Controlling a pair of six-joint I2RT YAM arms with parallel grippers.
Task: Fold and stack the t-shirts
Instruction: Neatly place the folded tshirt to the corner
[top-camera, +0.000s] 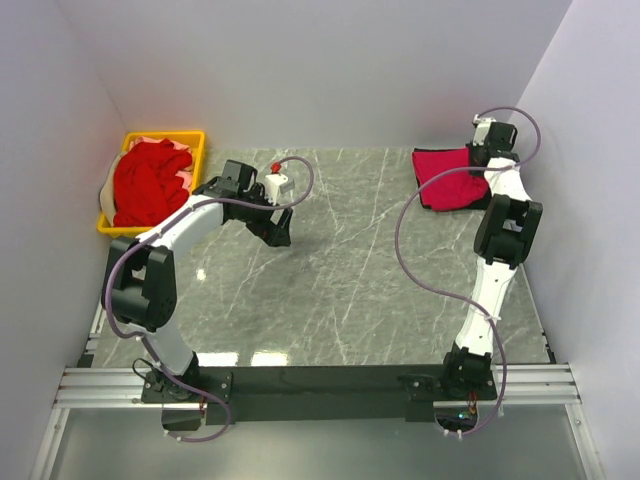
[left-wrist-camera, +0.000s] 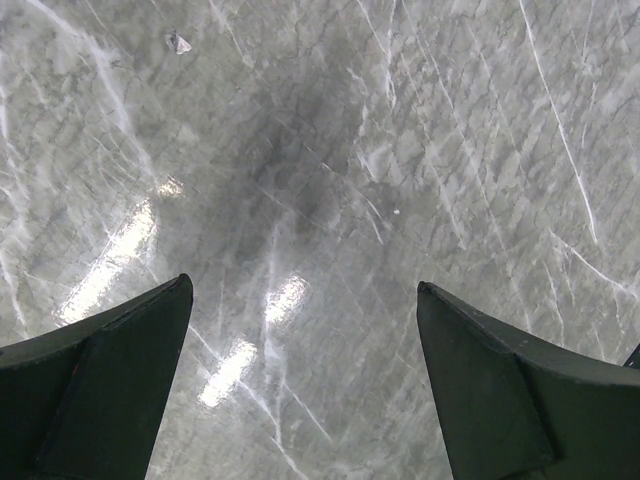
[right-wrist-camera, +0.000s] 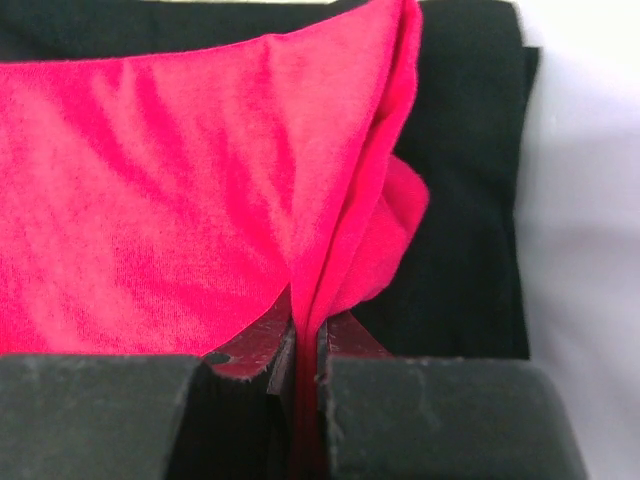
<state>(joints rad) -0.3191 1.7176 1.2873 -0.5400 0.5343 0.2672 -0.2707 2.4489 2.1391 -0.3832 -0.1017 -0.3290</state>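
A folded bright red t-shirt (top-camera: 448, 174) lies on a folded black t-shirt (top-camera: 430, 196) at the table's far right corner. My right gripper (top-camera: 482, 157) is shut on the red shirt's right edge; in the right wrist view the pinched red cloth (right-wrist-camera: 200, 220) rises from between the fingers (right-wrist-camera: 306, 350), with the black shirt (right-wrist-camera: 470, 200) beneath. More red t-shirts (top-camera: 150, 185) are heaped in the yellow basket (top-camera: 196, 140) at the far left. My left gripper (top-camera: 279, 232) is open and empty above bare table (left-wrist-camera: 320, 180).
The grey marble table (top-camera: 350, 280) spans the middle. White walls close in on the left, back and right. The basket sits on the table's far left corner. A small speck (left-wrist-camera: 178, 42) lies on the marble.
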